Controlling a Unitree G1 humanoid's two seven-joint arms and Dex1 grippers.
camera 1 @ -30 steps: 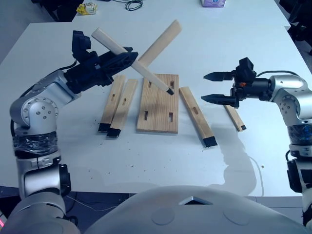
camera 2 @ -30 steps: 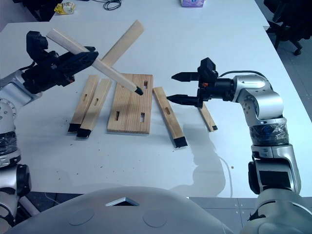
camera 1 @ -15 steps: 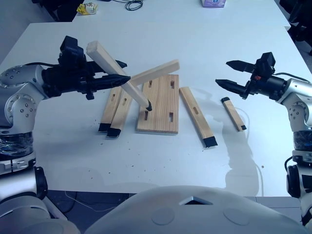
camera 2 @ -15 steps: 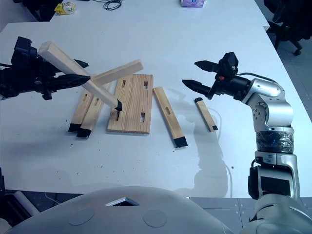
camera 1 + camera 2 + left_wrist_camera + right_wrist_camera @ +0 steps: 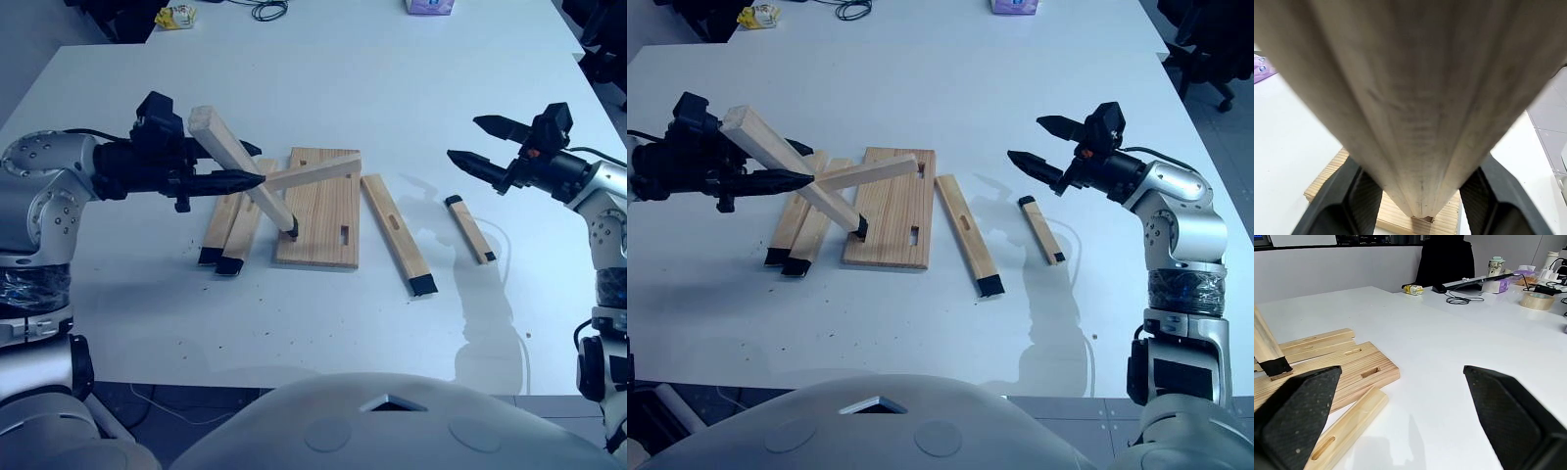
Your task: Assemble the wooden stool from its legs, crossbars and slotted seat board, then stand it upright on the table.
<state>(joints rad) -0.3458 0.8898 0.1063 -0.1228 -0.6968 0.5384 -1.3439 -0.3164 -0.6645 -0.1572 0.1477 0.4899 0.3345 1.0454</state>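
Observation:
My left gripper (image 5: pixel 250 166) is shut on a wooden leg (image 5: pixel 223 137) held tilted. The leg's black-tipped lower end (image 5: pixel 292 231) rests on the slotted seat board (image 5: pixel 323 211), by a slot near its left edge. A second wooden piece (image 5: pixel 313 171) reaches from the held leg toward the board's far right corner. Two more legs (image 5: pixel 233 220) lie side by side left of the board, and a slotted leg (image 5: pixel 395 233) lies to its right. A short crossbar (image 5: pixel 469 228) lies farther right. My right gripper (image 5: pixel 464 137) hangs open in the air above and beyond that crossbar, with nothing between its fingers (image 5: pixel 1298 416).
The white table (image 5: pixel 313 323) has free room in front of the parts, dotted with dark crumbs. At the far edge sit a yellow item (image 5: pixel 176 15), cables (image 5: pixel 266 10) and a purple box (image 5: pixel 428 6). The thin shadow of my right arm's cable (image 5: pixel 509 245) trails near the crossbar.
My left arm has swung the leg down, so its tip went from the board's far part to the near-left slot. The second piece dropped with it. My right gripper drew back right and rose.

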